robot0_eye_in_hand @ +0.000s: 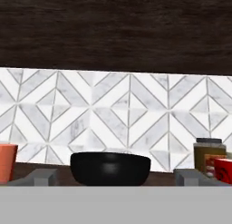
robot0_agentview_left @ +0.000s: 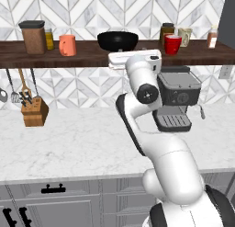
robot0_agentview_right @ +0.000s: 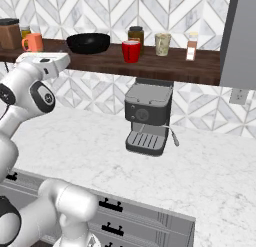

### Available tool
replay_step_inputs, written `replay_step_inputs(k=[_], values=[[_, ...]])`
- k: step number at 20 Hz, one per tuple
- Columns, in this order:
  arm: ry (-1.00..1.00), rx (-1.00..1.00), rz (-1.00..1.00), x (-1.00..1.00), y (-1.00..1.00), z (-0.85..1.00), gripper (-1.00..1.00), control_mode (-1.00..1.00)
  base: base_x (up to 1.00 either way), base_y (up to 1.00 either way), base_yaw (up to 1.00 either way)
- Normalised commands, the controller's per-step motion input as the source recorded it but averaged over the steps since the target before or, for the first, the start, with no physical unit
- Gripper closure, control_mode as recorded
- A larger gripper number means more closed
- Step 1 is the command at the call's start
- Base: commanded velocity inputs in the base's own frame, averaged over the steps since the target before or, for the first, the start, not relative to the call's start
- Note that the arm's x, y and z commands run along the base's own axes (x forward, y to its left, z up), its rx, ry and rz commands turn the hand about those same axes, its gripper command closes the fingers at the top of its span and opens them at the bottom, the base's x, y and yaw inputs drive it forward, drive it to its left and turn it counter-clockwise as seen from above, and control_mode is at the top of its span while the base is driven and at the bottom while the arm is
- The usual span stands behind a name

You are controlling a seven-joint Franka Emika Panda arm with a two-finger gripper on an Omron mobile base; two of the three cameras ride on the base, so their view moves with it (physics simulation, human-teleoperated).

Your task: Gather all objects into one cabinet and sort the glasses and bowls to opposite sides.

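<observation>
A glossy black bowl [robot0_agentview_left: 118, 40] [robot0_agentview_right: 88, 42] sits mid-shelf on the dark wooden shelf [robot0_agentview_left: 92, 56]. To its left on the same shelf stands a salmon-orange cup [robot0_agentview_left: 67, 45] [robot0_agentview_right: 32, 42] [robot0_eye_in_hand: 7, 162]. In the hand view my gripper [robot0_eye_in_hand: 116, 177] is open and level with the shelf. It faces the bowl [robot0_eye_in_hand: 110, 168] straight on, with one fingertip [robot0_eye_in_hand: 43, 175] showing on each side of it. Nothing is held. The grey cabinet [robot0_agentview_left: 227, 19] [robot0_agentview_right: 243, 41] rises at the shelf's right end.
Also on the shelf are a brown canister [robot0_agentview_left: 33, 36], a red mug [robot0_agentview_left: 173, 44], a white mug [robot0_agentview_left: 185, 36] and jars. Below it, a coffee machine [robot0_agentview_left: 176, 99] and a knife block [robot0_agentview_left: 35, 112] stand on the marble counter [robot0_agentview_left: 69, 143]. Grey drawers run underneath.
</observation>
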Motion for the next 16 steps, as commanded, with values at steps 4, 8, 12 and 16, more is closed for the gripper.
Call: replay_step_inputs(k=[4,8,12,16], values=[[0.00,0.00,0.00,0.00,0.00,0.00,-1.00,1.00,-0.37,0.72,0.00],[0.00,0.00,0.00,0.00,0.00,0.00,-1.00,1.00,-0.24,0.78,0.00],[0.00,0.00,0.00,0.00,0.00,0.00,-1.00,1.00,-0.05,0.59,0.00],[0.00,0.00,0.00,0.00,0.00,0.00,-1.00,1.00,0.00,0.43,0.02]])
